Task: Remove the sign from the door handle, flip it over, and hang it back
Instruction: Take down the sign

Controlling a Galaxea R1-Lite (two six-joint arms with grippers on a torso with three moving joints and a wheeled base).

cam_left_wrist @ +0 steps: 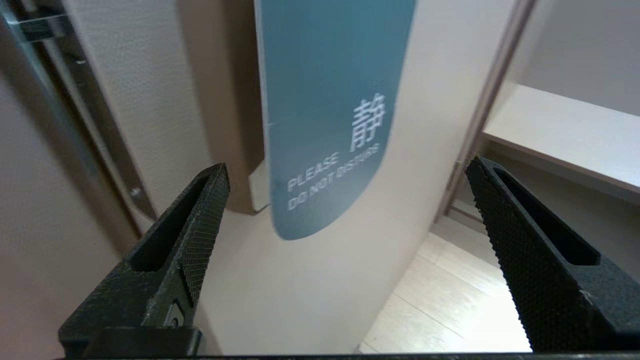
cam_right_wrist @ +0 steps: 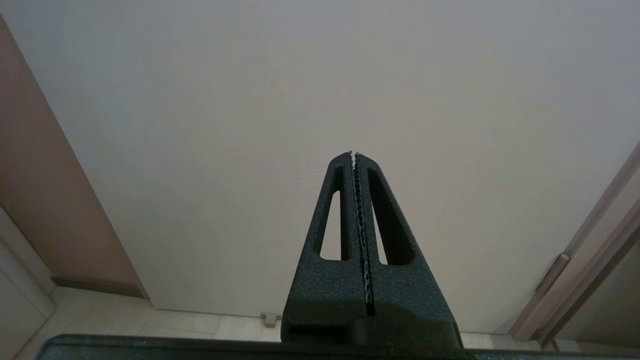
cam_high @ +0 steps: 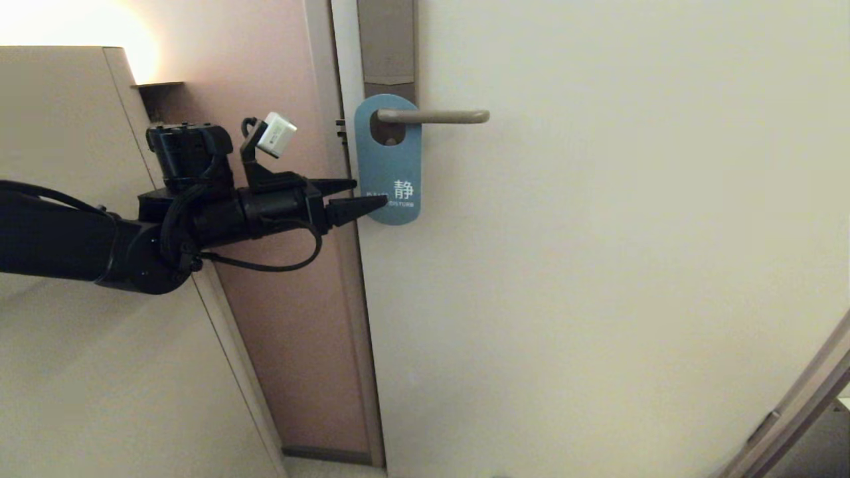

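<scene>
The left tool (cam_high: 358,197) stood with its fingers spread wide at the lower left edge of the sign (cam_high: 390,159), one tip above the other in the head view; whether either tip already touched the card could not be told from that angle, though the left wrist view showed the sign (cam_left_wrist: 325,115) a little beyond the gap and nothing yet held. The right tool (cam_right_wrist: 354,156) was pressed closed on nothing, parked facing the plain door, out of the head view.

The sign hung by its oval hole over the door handle (cam_high: 435,117), close to the lock plate (cam_high: 387,41), standing a little off the door. It looked a thin, light, fairly stiff card, likely smooth and apt to slip or bend if pinched hard; the free lower end, below the lettering, seemed the best place to take hold, since it stood clear of the lever and would let the hole slide off toward the right.

In white it read 静, with "PLEASE DO NOT DISTURB" beneath.
</scene>
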